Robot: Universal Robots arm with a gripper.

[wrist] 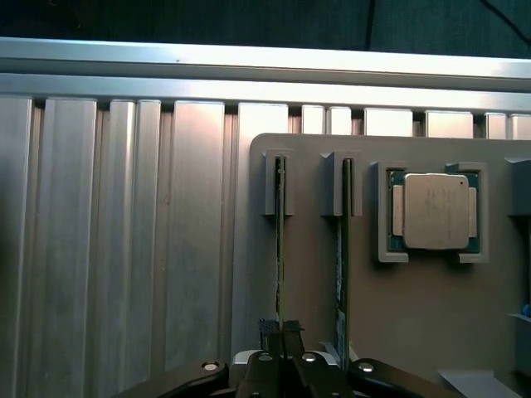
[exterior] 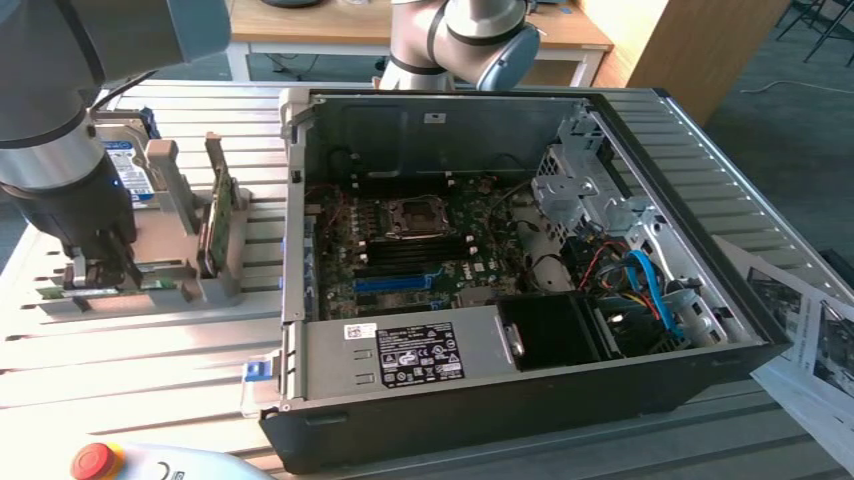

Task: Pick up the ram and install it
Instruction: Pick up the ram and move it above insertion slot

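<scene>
The ram (wrist: 280,249) stands on edge in a slot of the grey holder plate (wrist: 415,332), seen as a thin dark-green line. My gripper (wrist: 280,332) is down at about its middle, the two dark fingertips (wrist: 270,330) pressed together on either side of the stick. In the exterior view the gripper (exterior: 96,272) sits low at the holder stand (exterior: 180,250), at that view's left, beside the open computer case (exterior: 534,400). The motherboard (exterior: 400,240) lies exposed inside the case, with dark memory slots (exterior: 400,255) near its middle.
A second thin board (wrist: 342,249) stands in the neighbouring slot, and a processor (wrist: 431,211) lies in a pocket beyond it. A hard drive (exterior: 123,165) and a broad green card (exterior: 220,215) stand upright on the stand. A red stop button (exterior: 94,460) and papers (exterior: 814,340) lie near the table edges.
</scene>
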